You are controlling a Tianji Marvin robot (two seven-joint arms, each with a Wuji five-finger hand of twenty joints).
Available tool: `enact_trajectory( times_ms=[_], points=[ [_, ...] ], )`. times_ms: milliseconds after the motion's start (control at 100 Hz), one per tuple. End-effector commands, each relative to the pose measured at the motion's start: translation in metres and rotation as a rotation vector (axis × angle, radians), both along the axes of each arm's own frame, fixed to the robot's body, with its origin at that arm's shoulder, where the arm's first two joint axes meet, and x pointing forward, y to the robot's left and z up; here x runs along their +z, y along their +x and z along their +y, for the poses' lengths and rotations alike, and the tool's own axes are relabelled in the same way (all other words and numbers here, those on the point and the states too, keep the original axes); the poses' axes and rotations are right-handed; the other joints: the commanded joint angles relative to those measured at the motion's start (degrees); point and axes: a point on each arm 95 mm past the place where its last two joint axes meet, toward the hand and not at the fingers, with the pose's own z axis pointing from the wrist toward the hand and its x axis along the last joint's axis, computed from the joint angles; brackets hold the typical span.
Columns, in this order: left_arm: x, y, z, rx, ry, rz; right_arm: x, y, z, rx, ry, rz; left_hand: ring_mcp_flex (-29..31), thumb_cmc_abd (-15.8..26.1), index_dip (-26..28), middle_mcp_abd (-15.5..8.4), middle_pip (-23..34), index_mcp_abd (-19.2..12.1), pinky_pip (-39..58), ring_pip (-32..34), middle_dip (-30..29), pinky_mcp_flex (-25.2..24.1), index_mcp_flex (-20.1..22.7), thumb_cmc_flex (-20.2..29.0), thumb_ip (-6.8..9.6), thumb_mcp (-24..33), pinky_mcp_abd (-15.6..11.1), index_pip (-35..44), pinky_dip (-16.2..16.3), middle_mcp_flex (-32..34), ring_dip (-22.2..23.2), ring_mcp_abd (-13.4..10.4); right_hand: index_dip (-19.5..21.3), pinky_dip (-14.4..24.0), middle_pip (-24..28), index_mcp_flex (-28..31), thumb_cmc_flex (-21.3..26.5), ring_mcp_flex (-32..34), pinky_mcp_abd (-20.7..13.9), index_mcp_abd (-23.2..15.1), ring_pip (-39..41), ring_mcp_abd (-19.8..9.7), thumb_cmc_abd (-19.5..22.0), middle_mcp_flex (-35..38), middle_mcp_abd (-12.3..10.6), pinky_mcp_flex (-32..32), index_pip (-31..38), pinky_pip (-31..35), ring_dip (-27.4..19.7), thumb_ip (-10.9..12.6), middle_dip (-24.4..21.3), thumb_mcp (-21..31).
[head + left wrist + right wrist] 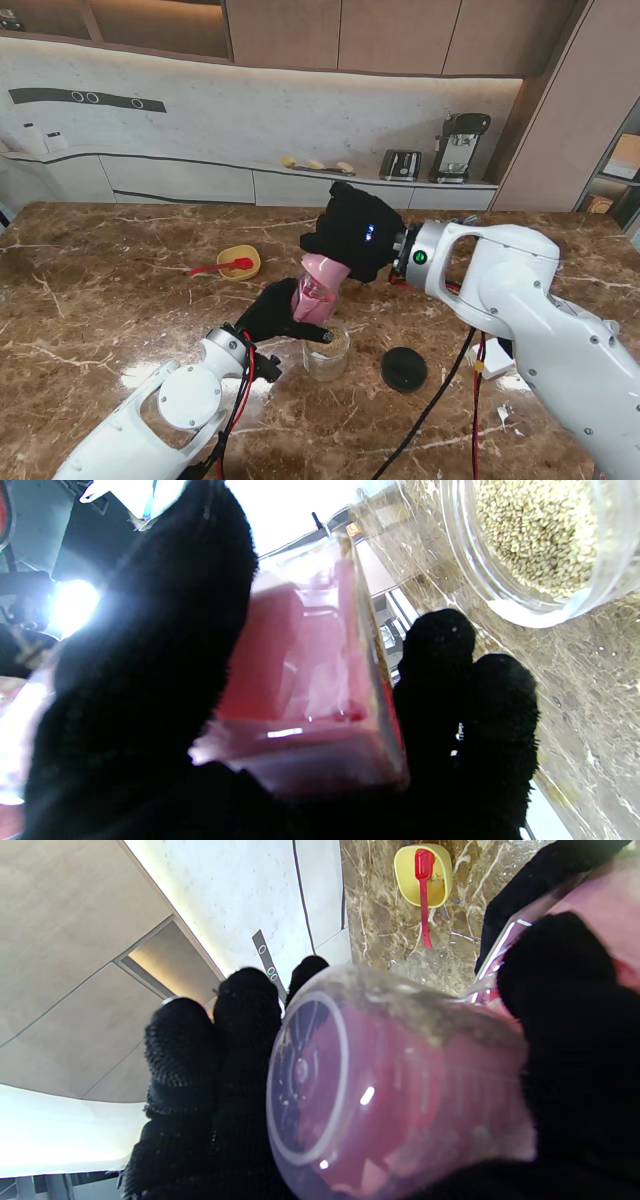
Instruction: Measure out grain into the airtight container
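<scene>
My right hand (pixel 350 232) is shut on a pink see-through measuring cup (pixel 326 268) and holds it tipped, mouth down. The right wrist view shows the cup's round base (pixel 310 1075) with grain dust on its wall. Just under it my left hand (pixel 270 312) is shut on a second pink clear vessel (pixel 312 303), square-walled in the left wrist view (pixel 310 680). This vessel hangs over the clear airtight container (pixel 328 358). The container (pixel 540 555) stands open on the table with tan grain in its bottom.
The container's black round lid (pixel 404 369) lies on the marble table to its right. A yellow bowl (pixel 240 262) with a red spoon (pixel 215 269) sits farther from me on the left. Cables run down past my right arm.
</scene>
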Motion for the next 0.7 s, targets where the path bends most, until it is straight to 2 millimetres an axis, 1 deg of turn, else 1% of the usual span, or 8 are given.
enact_trajectory(
  times_ms=[0, 230, 430, 690],
  points=[
    [0.011, -0.001, -0.008, -0.014, -0.026, -0.023, -0.007, 0.003, -0.002, -0.03, -0.008, 0.018, 3.65, 29.2, 0.76, -3.46, 6.07, -10.17, 3.71, 2.62, 1.66, 1.3, 11.09, 10.81, -1.86, 9.87, -1.19, 12.42, -0.21, 6.5, -0.2, -2.98, -0.79, 1.94, 12.02, 6.24, 9.36, 2.86, -3.83, -6.81, 4.72, -10.4, 13.93, 7.55, -8.9, 0.64, 1.57, 3.4, 2.35, -3.28, 3.47, 12.84],
    [0.01, -0.001, -0.009, -0.009, -0.033, -0.02, -0.005, 0.003, -0.001, -0.049, 0.009, 0.025, 3.66, 29.19, 0.75, -3.35, 6.06, -10.19, 3.72, 2.61, 1.63, 1.31, 11.03, 10.84, -1.86, 9.86, -1.23, 12.41, -0.24, 6.46, -0.21, -2.93, -1.16, 2.32, 12.75, 6.6, 9.32, 3.36, -3.77, -6.43, 5.72, -10.34, 13.96, 8.18, -8.73, 0.94, 1.67, 4.26, 2.83, -3.15, 3.24, 13.04],
    [0.009, -0.002, -0.01, -0.007, -0.042, -0.017, -0.005, 0.004, 0.002, -0.053, 0.003, 0.026, 3.56, 29.22, 0.86, -3.75, 6.08, -10.25, 3.59, 2.57, 1.65, 0.97, 11.09, 10.93, -1.82, 9.83, -1.22, 12.51, -0.27, 6.48, -0.22, -2.89, -1.87, 2.75, 13.77, 7.57, 9.13, 4.15, -3.71, -6.6, 6.98, -10.46, 13.54, 9.31, -8.59, 1.47, 1.63, 5.34, 3.37, -3.0, 3.41, 13.32],
    [0.01, -0.003, -0.013, -0.011, -0.051, -0.022, 0.003, 0.006, 0.008, -0.052, -0.039, 0.053, 3.27, 29.36, 0.98, -3.83, 6.03, -10.32, 3.54, 2.49, 1.66, 0.77, 11.09, 11.08, -1.76, 9.65, -1.16, 12.54, -0.22, 6.33, -0.17, -2.8, -2.29, 2.86, 14.1, 7.67, 8.81, 3.98, -3.77, -7.05, 7.23, -10.7, 13.6, 9.35, -8.74, 1.27, 1.51, 5.42, 3.62, -2.9, 3.69, 13.51]
  ],
)
